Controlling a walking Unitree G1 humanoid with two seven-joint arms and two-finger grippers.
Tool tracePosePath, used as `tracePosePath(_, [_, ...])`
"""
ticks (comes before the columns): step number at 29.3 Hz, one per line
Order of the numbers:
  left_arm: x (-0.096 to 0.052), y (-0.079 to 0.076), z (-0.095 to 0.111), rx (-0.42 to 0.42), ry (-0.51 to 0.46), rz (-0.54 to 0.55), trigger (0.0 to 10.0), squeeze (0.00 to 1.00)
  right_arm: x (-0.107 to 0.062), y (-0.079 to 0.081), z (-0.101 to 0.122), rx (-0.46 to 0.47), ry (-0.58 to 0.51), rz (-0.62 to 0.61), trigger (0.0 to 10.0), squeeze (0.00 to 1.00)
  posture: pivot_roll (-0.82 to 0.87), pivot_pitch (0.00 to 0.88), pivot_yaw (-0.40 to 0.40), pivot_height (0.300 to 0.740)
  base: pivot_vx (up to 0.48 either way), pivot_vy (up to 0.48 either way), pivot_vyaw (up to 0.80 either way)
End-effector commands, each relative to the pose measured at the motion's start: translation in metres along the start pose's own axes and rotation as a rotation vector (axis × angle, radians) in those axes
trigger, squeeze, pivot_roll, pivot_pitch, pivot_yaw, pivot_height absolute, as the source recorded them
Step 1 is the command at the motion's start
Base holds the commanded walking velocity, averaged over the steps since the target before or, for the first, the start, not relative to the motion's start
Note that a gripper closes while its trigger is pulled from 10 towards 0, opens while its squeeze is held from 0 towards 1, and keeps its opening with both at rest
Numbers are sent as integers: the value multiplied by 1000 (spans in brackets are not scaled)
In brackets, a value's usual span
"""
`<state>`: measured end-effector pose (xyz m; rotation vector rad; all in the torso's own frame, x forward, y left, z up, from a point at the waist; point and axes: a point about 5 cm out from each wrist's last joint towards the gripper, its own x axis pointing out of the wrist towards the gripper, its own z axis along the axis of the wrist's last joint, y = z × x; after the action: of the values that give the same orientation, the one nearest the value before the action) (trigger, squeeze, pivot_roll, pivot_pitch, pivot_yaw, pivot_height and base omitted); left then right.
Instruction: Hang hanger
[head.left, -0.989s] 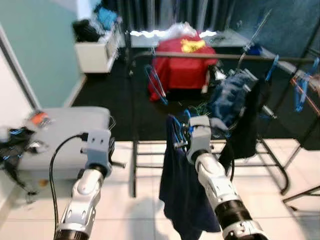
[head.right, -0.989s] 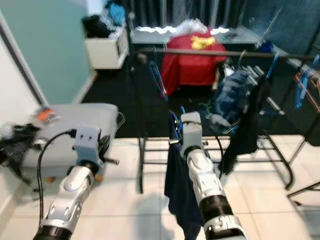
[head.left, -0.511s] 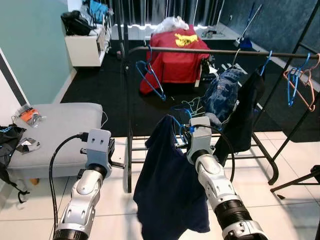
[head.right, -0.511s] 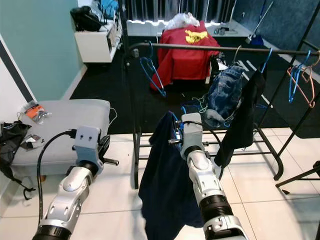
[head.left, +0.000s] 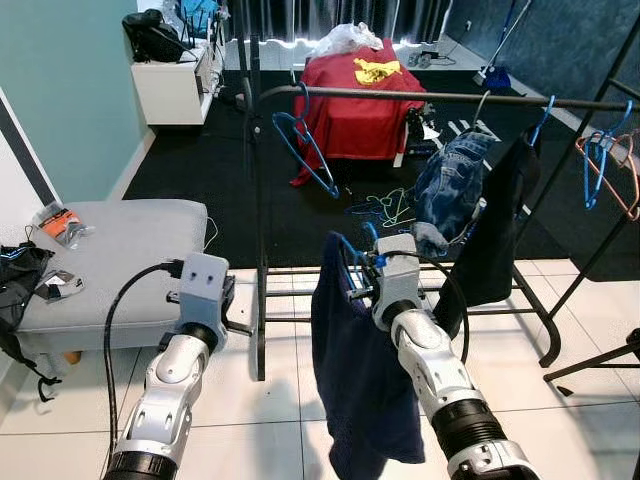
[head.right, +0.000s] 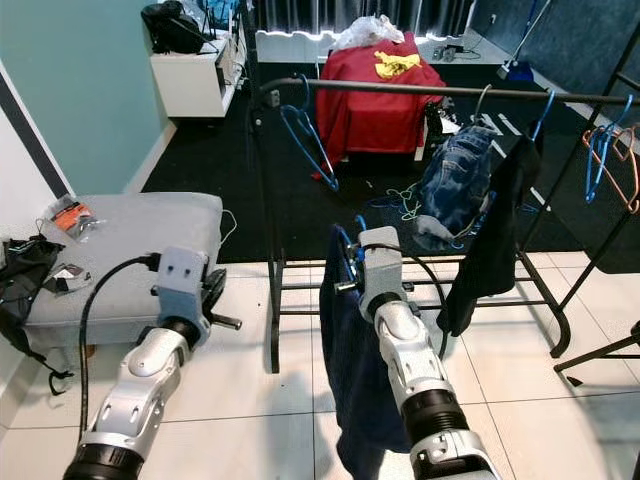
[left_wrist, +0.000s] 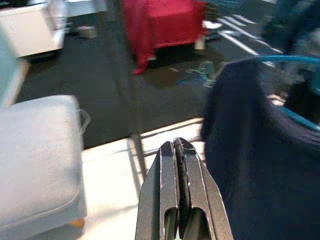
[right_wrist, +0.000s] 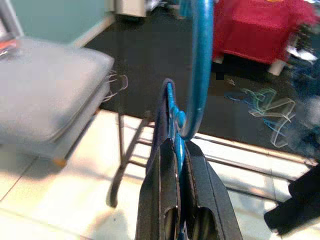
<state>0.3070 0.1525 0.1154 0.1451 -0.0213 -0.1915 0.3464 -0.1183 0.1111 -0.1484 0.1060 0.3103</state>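
Observation:
My right gripper (right_wrist: 175, 144) is shut on the neck of a blue hanger (right_wrist: 202, 65), whose hook curves up just beyond the fingertips. A dark navy garment (head.left: 362, 380) is draped on that hanger and hangs down in front of my right forearm. The dark rail (head.left: 440, 97) of the clothes rack runs across higher up and farther away, apart from the hook. My left gripper (left_wrist: 178, 146) is shut with nothing in it, held to the left of the garment over the white tiles.
On the rail hang an empty blue hanger (head.left: 305, 150), jeans (head.left: 450, 185) and a black garment (head.left: 495, 230). A grey padded bench (head.left: 110, 250) stands at left. More hangers (head.left: 605, 160) hang at the rail's right end. Loose hangers (head.left: 385, 208) lie on the dark carpet.
The blur has cleared and the view has shifted slightly. The navy garment, flared out to the left half a second ago, has swung back and hangs narrow. Both grippers stay shut.

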Motion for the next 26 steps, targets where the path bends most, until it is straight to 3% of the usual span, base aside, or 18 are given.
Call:
tracePosePath(1, [-2, 2, -6, 31, 30, -52, 10000, 0, -1, 2, 12, -95, -68, 93, 10000, 0, 20, 0, -11, 740, 0, 0, 0])
tracePosePath(4, [-3, 9, -7, 46, 33, -63, 10000, 0, -5, -1, 18, -176, -116, 171, 10000, 0, 15, 0, -9, 740, 0, 0, 0])
tracePosePath(5, [-8, 27, -7, 20, 30, -37, 10000, 0, -16, -8, 24, -248, -183, 283, 10000, 0, 6, 0, -9, 740, 0, 0, 0])
tracePosePath(13, [-15, 40, -3, -108, 14, -8, 10000, 0, -27, -16, 28, -181, -208, 418, 10000, 0, 7, 0, -15, 740, 0, 0, 0])
tracePosePath(15, [-19, 36, -2, -189, 9, -28, 10000, 47, -29, -14, 34, -97, -251, 460, 10000, 0, 10, 0, -19, 740, 0, 0, 0])
tracePosePath(16, [-22, 31, -2, -222, 7, -54, 10000, 1000, -30, -10, 36, -54, -267, 494, 10000, 0, 14, 0, -20, 740, 0, 0, 0])
tracePosePath(20, [-24, 25, -1, -244, 3, -92, 10000, 1000, -31, -4, 37, -10, -282, 545, 10000, 0, 17, 0, -20, 740, 0, 0, 0])
tracePosePath(22, [-27, 12, 3, -282, -1, -188, 10000, 1000, -36, 3, 40, 59, -275, 681, 10000, 0, 16, 0, -20, 740, 0, 0, 0])
tracePosePath(26, [-27, 7, 8, -307, -13, -231, 10000, 1000, -40, 4, 43, 98, -259, 800, 10000, 0, 11, 0, -25, 740, 0, 0, 0])
